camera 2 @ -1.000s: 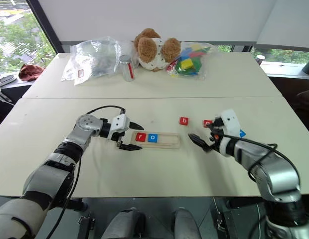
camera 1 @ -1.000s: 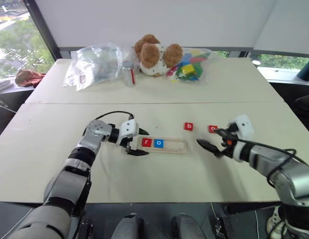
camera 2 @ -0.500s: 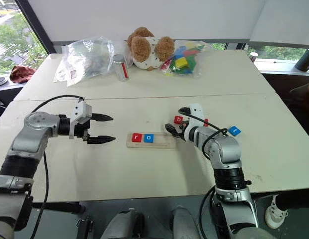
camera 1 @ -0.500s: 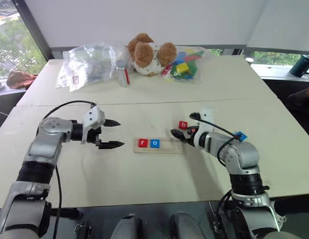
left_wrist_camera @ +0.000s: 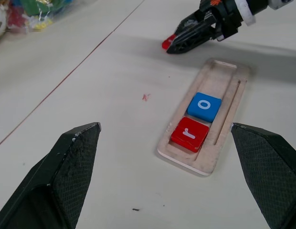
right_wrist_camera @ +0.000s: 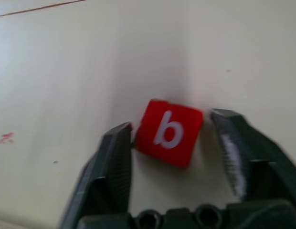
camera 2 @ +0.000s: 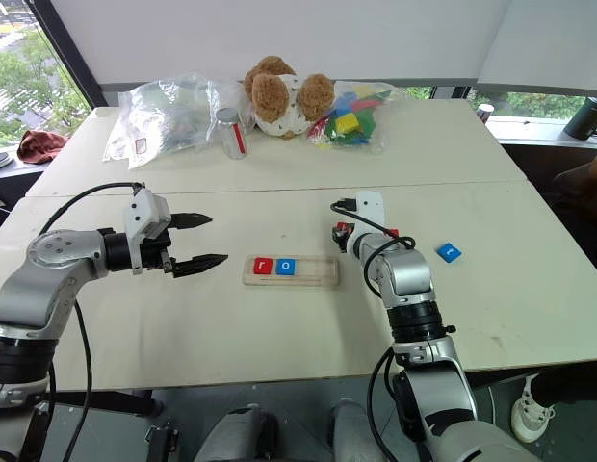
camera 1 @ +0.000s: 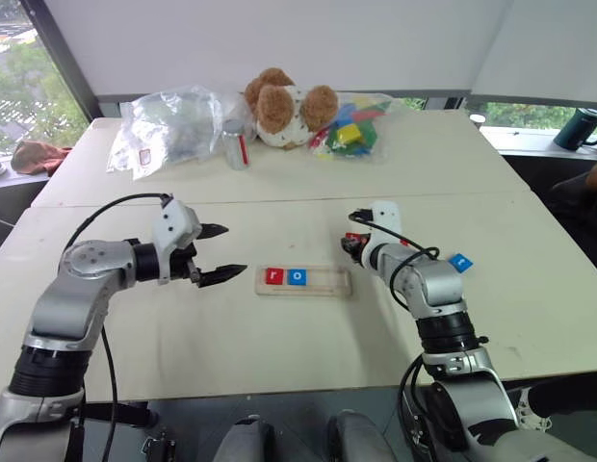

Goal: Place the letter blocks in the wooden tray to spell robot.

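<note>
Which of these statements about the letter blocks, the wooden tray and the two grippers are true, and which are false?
1. The wooden tray holds a red r block and a blue o block. True.
2. The red b block lies in the tray. False: it lies on the table, between the right gripper fingers.
3. The left gripper is open and empty. True.
4. A blue block rests on the teddy bear. False: it lies on the table.

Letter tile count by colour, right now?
Red square letter tiles: 3 (r in the pale wooden tray; b; one partly hidden behind the right arm)
Blue square letter tiles: 2 (o in the tray; one loose)
Total: 5
</note>
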Controlling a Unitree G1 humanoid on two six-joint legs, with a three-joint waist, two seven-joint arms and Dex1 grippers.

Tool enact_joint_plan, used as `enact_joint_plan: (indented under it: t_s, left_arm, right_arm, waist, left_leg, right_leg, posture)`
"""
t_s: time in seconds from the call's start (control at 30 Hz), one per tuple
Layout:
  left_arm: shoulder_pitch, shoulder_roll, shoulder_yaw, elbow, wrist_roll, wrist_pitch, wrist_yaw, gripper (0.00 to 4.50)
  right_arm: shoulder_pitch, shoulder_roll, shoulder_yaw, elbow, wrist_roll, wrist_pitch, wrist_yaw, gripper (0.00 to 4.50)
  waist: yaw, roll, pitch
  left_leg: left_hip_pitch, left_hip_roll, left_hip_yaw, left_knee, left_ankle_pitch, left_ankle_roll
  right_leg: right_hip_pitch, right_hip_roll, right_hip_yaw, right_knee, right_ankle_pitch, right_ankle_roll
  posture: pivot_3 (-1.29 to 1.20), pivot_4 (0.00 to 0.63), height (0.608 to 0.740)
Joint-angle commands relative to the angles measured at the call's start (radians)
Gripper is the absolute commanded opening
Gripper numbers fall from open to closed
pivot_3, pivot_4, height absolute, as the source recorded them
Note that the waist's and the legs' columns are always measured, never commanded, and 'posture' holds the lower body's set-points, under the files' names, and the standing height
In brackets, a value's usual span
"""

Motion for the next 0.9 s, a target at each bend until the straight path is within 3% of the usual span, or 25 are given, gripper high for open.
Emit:
enact_joint_plan:
  t_s: [0.03, 0.23, 0.33, 0.43, 0.57, 0.7, 0.8, 0.9]
  left_arm:
    - [-0.008, 0.008, 0.02, -0.046, -0.023, -0.004, 0.024, 4.5]
    - [-0.024, -0.01, -0.033, -0.035, -0.022, -0.023, 0.019, 4.5]
    - [-0.024, -0.017, -0.054, -0.065, -0.051, 0.0, 0.003, 4.5]
    - [-0.01, -0.011, -0.078, -0.097, -0.074, 0.024, -0.018, 4.5]
    - [-0.039, -0.029, -0.12, -0.073, -0.063, 0.019, -0.027, 4.5]
    - [-0.078, -0.056, -0.145, -0.024, -0.059, 0.002, -0.034, 4.5]
    - [-0.079, -0.062, -0.159, -0.021, -0.056, -0.004, -0.045, 4.5]
    - [-0.072, -0.061, -0.162, -0.022, -0.055, -0.01, -0.044, 4.5]
  right_arm:
    - [0.026, -0.003, 0.032, 0.029, -0.027, 0.026, 0.018, 1.54]
    - [0.038, -0.048, 0.04, -0.109, -0.047, 0.013, 0.056, 1.54]
    - [0.126, -0.145, 0.028, -0.363, -0.047, 0.067, 0.091, 1.54]
    - [0.26, -0.172, -0.026, -0.648, -0.002, 0.213, 0.092, 1.54]
    - [0.415, -0.06, -0.087, -0.852, -0.022, 0.363, 0.004, 1.54]
    - [0.475, 0.057, -0.17, -0.849, -0.055, 0.39, -0.063, 1.54]
    - [0.495, 0.061, -0.157, -0.836, -0.056, 0.371, -0.06, 1.54]
    - [0.516, 0.039, -0.132, -0.828, -0.066, 0.361, -0.055, 2.97]
  waist:
    - [0.0, 0.0, 0.0]
    - [0.005, 0.0, 0.0]
    - [0.01, 0.001, 0.0]
    - [0.007, 0.001, 0.0]
    - [-0.001, 0.001, 0.0]
    - [0.004, 0.001, 0.0]
    - [0.004, 0.001, 0.0]
    - [0.005, 0.001, 0.0]
  left_leg:
    - [0.0, 0.0, 0.0, 0.0, 0.0, 0.0]
    - [0.0, 0.0, 0.0, -0.001, 0.0, 0.0]
    - [-0.003, 0.0, -0.001, -0.001, 0.0, 0.0]
    - [-0.013, -0.001, -0.002, 0.0, 0.0, 0.0]
    - [-0.015, 0.0, -0.001, -0.001, 0.002, -0.003]
    - [-0.014, 0.0, -0.001, 0.001, 0.001, -0.002]
    - [-0.009, -0.001, -0.001, 0.001, 0.001, -0.001]
    - [-0.006, -0.001, -0.001, 0.0, 0.001, -0.001]
  right_leg:
    - [0.0, 0.0, 0.0, 0.0, 0.0, 0.0]
    - [-0.001, 0.0, 0.0, 0.0, 0.0, 0.0]
    - [-0.003, 0.0, 0.0, -0.001, 0.0, 0.0]
    - [-0.01, 0.0, 0.0, -0.001, 0.0, 0.0]
    - [-0.013, 0.001, 0.0, -0.001, 0.0, 0.0]
    - [-0.013, 0.001, 0.0, 0.001, 0.0, 0.0]
    - [-0.008, 0.001, 0.0, 0.001, 0.0, 0.0]
    - [-0.006, 0.001, 0.0, 0.001, 0.0, 0.0]
  posture:
    - [0.0, 0.15, 0.74]
    - [0.0, 0.15, 0.74]
    - [0.0, 0.15, 0.74]
    - [0.0, 0.15, 0.74]
    - [0.0, 0.15, 0.74]
    - [0.0, 0.15, 0.74]
    - [0.0, 0.15, 0.74]
    - [0.0, 0.15, 0.74]
